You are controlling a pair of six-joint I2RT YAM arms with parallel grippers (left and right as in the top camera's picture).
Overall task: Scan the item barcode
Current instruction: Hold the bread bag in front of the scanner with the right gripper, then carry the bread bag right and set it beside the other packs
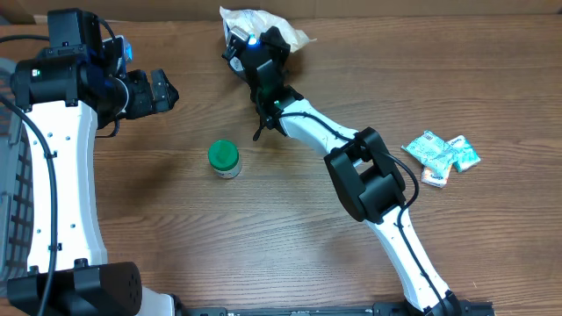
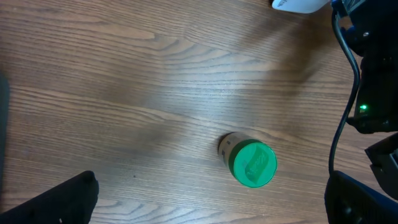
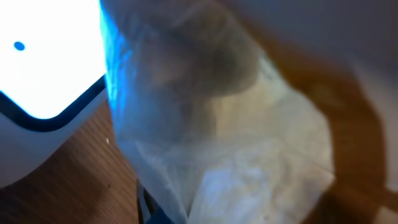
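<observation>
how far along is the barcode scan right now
Done: the right gripper is shut on the crinkly clear plastic bag. In hand: the bag sits close to the white scanner, blue light falling on it. Left: no sign the scan registered; the green-lidded round jar and teal packets lie on the wooden table, left gripper open above.

Bag (image 1: 263,22): crinkled, translucent whitish plastic, tan-brown contents dimly visible through the film. Located top centre in overhead view. Right wrist view mostly filled by bag (image 3: 236,124), blurred; print or barcode not resolvable. Left edge of film tinted blue.

Scanner (image 3: 43,56): white body, rounded corner with dark rim, small blue dot on face, glowing bright. Just beside bag; touching or apart, cannot tell. From overhead, only a small white part of scanner (image 1: 237,37) seen, blue light next to it.
</observation>
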